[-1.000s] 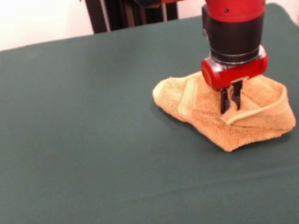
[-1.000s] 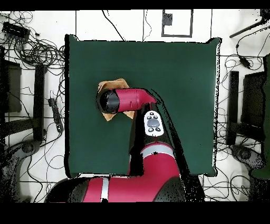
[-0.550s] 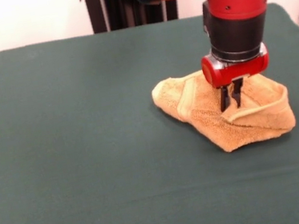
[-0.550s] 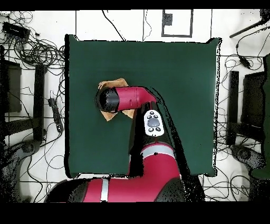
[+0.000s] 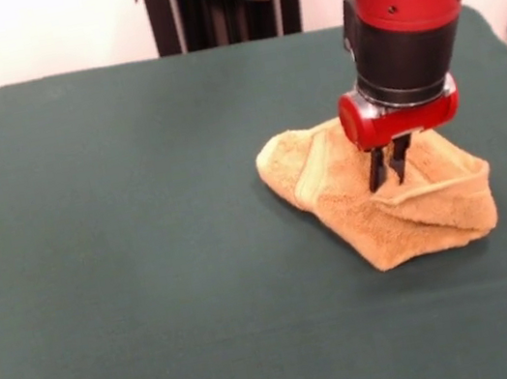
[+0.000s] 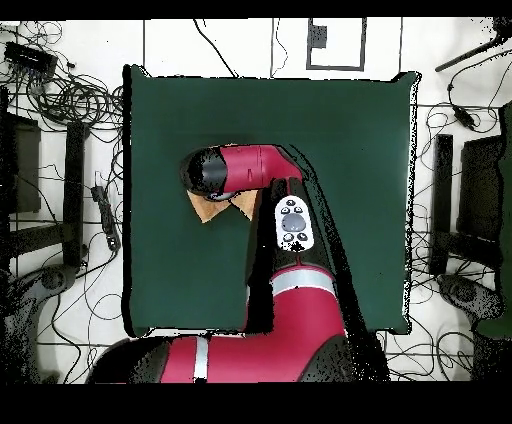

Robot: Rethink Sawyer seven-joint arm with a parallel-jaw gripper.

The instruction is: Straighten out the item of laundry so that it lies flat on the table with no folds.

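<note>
Front view shows the green table [image 5: 130,270] bare on its left, with the orange-tan towel [image 5: 356,211] bunched in folds right of centre. Above its right part the gripper [image 5: 388,171] points down, fingers nearly together, pinching a raised fold. Overhead view shows the arm [image 6: 285,260] covering most of the towel [image 6: 212,208].

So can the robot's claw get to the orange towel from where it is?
Probably yes. The claw hangs right over the crumpled towel, its tips down at a raised fold and close together. Nothing else lies on the green table to block it. Whether it already pinches the cloth is hard to tell.
</note>
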